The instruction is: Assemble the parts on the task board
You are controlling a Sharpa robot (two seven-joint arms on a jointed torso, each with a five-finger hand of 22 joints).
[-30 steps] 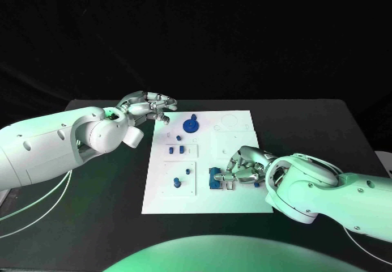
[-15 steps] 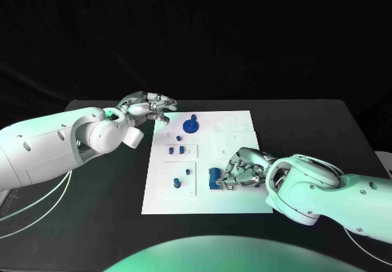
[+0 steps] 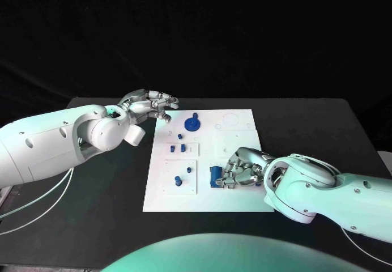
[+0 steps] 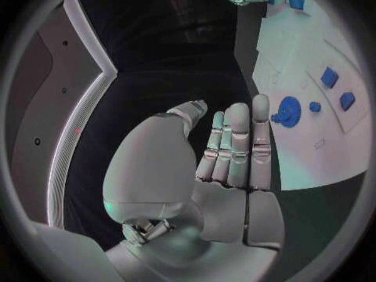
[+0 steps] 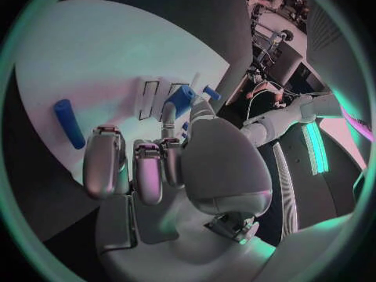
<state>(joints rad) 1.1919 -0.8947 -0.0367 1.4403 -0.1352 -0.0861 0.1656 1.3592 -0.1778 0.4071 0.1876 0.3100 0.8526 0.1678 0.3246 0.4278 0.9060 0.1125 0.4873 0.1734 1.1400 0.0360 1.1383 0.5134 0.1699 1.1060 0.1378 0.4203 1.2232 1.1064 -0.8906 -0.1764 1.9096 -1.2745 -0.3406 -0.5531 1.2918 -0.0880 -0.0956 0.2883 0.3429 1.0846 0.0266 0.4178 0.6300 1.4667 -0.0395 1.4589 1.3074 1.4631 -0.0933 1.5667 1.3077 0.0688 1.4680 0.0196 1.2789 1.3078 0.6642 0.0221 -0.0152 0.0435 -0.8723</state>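
Observation:
The white task board (image 3: 233, 198) lies mid-table. My right hand (image 3: 242, 171) rests on its near right part, fingers curled, thumb and a finger beside a blue block (image 3: 216, 177). In the right wrist view the same hand (image 5: 156, 163) has that block (image 5: 182, 99) at its fingertips beside two narrow slots, and a blue cylinder (image 5: 69, 124) lies loose on the board (image 5: 94, 62). My left hand (image 3: 152, 105) hovers at the board's far left corner and holds nothing; its fingers (image 4: 235, 144) are stretched out. A blue gear (image 3: 192, 123) sits just right of it.
Small blue pieces stand in the board's left panels: a pair (image 3: 178, 149), one peg (image 3: 188, 169) and another (image 3: 177, 181). The left wrist view shows the gear (image 4: 288, 111) and three small blue pieces (image 4: 329, 77). Black table (image 3: 310, 124) surrounds the board.
My right hand has settled slightly nearer and lower over the blue block. The left hand has stayed where it was.

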